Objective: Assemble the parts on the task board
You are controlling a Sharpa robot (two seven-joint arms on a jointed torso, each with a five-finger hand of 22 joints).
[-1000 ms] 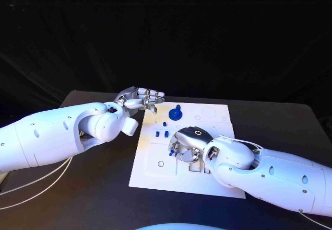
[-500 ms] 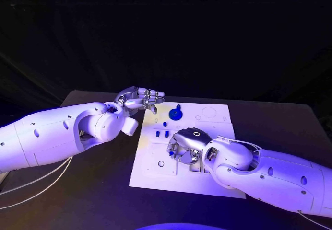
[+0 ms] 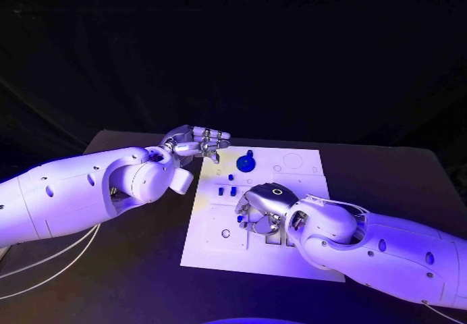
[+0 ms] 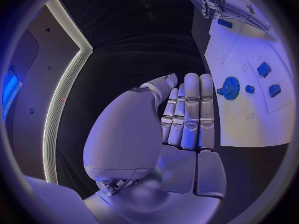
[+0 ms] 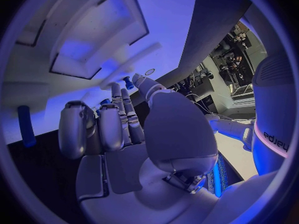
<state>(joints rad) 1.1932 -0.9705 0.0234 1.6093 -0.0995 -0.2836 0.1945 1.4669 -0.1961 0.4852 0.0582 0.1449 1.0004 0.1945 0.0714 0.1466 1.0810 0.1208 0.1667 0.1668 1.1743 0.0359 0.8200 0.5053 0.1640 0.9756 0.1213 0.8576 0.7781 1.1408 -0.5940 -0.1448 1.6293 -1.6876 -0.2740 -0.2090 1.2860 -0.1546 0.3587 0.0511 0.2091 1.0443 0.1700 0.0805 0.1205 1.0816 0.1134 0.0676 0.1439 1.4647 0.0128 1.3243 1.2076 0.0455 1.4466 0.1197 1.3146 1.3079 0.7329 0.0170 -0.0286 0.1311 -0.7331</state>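
The white task board (image 3: 301, 177) lies in the middle of the black table. On its far part stands a blue gear (image 3: 246, 162) (image 4: 231, 88), with small blue blocks (image 3: 227, 191) (image 4: 269, 79) nearer the board's middle. My right hand (image 3: 262, 206) is bent down over the middle of the board. A small blue peg (image 3: 240, 217) (image 5: 127, 82) sits between its thumb tip and a fingertip, let go as far as I can tell. My left hand (image 3: 198, 143) (image 4: 186, 119) hovers beside the board's far left corner, fingers straight and side by side, holding nothing.
Another blue piece (image 5: 25, 126) lies on the board beside the right hand's fingers. The board has sunken slots (image 5: 93, 40) and round holes (image 3: 292, 160). Black tabletop (image 3: 117, 270) surrounds the board, and white cables (image 3: 48, 263) hang below the left arm.
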